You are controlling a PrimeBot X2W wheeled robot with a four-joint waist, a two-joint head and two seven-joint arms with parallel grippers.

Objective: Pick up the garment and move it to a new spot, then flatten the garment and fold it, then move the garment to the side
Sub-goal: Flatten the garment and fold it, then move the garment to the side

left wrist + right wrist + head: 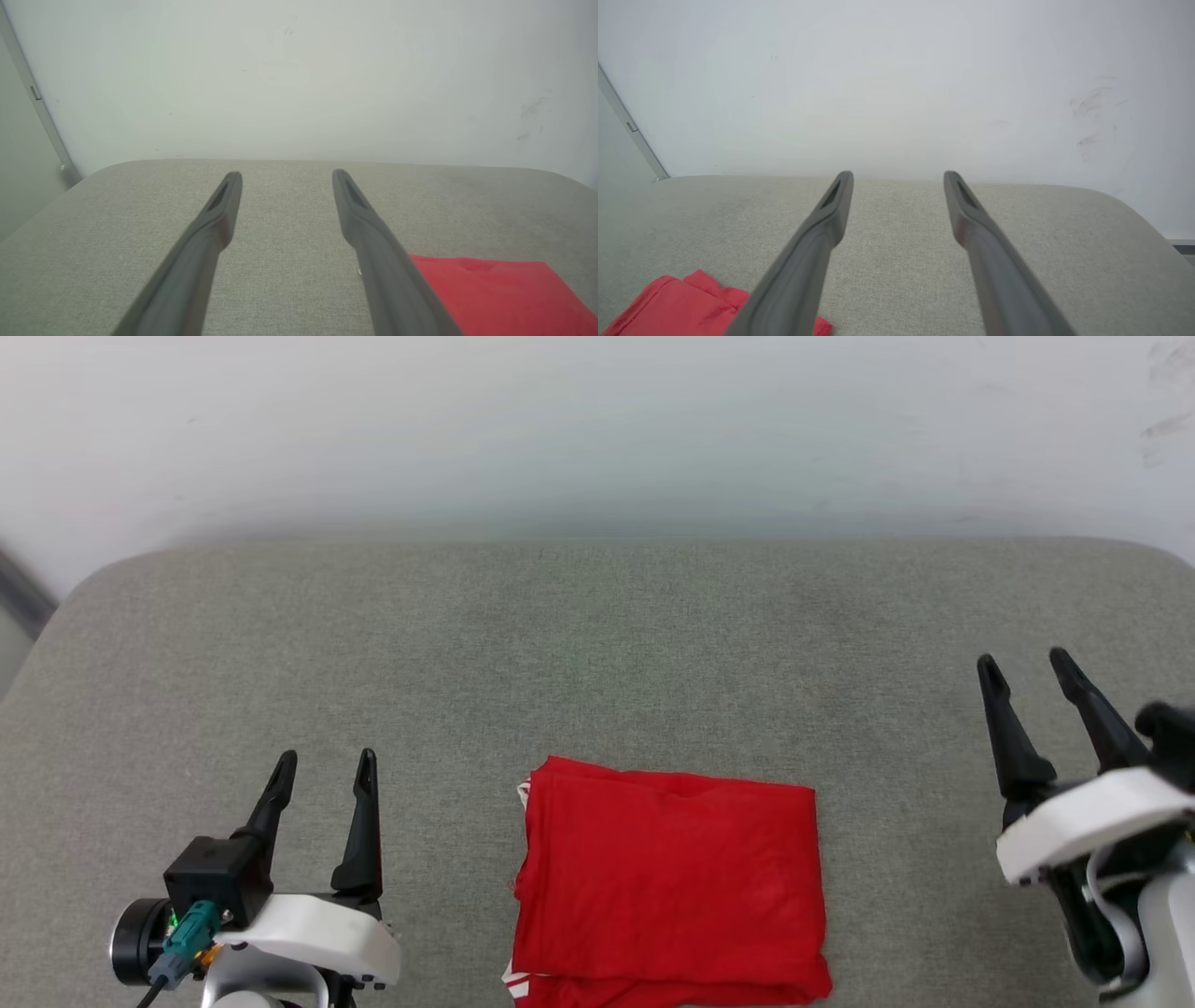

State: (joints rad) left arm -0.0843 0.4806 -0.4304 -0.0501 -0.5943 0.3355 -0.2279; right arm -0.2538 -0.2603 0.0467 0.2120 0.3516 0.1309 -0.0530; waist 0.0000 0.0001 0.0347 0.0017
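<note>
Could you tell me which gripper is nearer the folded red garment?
The left gripper, its open fingers beside the garment's far left corner; the right gripper sits farther off and farther forward.

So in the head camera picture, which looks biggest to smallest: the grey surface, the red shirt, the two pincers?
1. grey surface
2. red shirt
3. left pincer and right pincer: they look alike, so unranked.

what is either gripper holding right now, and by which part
Nothing is held. The left gripper and right gripper are both open and empty, one on each side of the folded garment, which lies free on the grey table.
</note>
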